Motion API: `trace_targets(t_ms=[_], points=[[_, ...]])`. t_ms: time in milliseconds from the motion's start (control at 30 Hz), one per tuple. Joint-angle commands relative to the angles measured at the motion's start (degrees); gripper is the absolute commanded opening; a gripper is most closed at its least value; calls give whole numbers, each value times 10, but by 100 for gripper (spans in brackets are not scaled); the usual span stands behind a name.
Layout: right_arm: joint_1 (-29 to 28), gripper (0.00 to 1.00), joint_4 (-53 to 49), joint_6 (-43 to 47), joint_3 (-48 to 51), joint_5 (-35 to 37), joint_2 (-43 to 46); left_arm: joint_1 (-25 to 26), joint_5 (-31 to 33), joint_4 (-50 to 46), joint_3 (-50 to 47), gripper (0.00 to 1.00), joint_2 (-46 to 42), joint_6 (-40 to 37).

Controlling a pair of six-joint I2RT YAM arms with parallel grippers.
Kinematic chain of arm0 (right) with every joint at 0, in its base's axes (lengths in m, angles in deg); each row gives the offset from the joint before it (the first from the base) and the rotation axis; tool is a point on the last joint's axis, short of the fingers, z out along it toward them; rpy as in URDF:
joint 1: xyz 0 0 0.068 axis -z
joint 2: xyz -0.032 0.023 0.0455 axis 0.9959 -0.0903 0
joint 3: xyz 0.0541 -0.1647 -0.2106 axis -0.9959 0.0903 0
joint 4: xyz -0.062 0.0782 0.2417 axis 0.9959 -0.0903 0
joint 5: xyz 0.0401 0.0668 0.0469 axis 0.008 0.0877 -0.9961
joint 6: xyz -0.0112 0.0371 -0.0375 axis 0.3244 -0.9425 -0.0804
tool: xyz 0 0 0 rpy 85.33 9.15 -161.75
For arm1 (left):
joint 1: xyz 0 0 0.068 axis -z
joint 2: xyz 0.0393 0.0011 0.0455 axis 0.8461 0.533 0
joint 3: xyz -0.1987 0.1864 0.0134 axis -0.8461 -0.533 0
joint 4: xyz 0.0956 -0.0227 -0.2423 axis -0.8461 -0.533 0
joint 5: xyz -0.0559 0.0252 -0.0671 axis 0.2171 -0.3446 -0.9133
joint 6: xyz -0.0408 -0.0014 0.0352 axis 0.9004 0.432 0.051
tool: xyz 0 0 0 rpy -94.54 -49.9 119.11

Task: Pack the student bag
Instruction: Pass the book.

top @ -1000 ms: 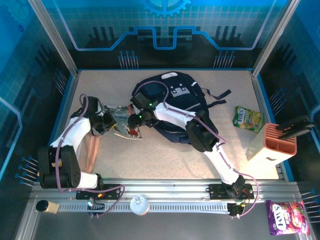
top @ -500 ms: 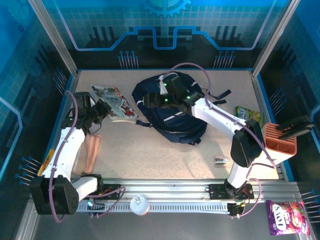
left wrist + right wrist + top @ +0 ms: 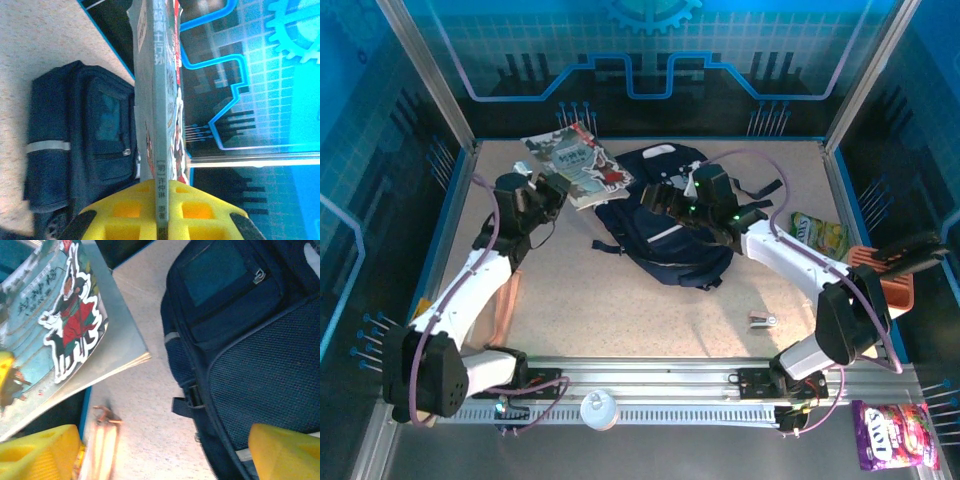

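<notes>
Up and toward the back is where the picture book [image 3: 577, 165] has travelled since half a second ago, when it hung lower over the worktop [image 3: 620, 300]. The left end effector [image 3: 550, 192] has gone with it. In the left wrist view that end effector [image 3: 160, 202] is clenched on the book's [image 3: 157, 75] spine edge, so the thin volume stands edge-on between the yellow pads.

Just right of the book, the student bag [image 3: 670, 235] lies slumped on the middle of the worktop, front panel up, straps trailing toward the right. Its cloth looks soft and limp, so I judge that it will sag and fold rather than hold a shape, and its mouth will need to be held apart for a flat book to slide in. It seems neither fragile nor slippery, and light for its bulk. The firmest places to take hold are probably the seam beside the zip, the top loop or a strap; the mesh side panel [image 3: 270, 385] would likely stretch.

Since that earlier frame the right arm has swung outward, and the right end effector [image 3: 662, 198] hovers over the bag's left shoulder. In its wrist view the end effector [image 3: 162, 452] is released, pads spread wide, nothing between them. A green snack packet [image 3: 817, 236] lies well apart, further right.
</notes>
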Motion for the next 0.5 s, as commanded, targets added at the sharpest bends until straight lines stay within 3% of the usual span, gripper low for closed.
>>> trace_targets(t_ms=[0, 167, 467], points=[[9, 93, 102, -84, 36, -45, 9, 30, 35, 109, -2, 0, 22, 50], [-1, 96, 260, -170, 71, -73, -3, 75, 71, 153, 1, 0, 51, 64], [-19, 96, 389, -301, 74, -58, -66, 109, 93, 191, 2, 0, 69, 73]])
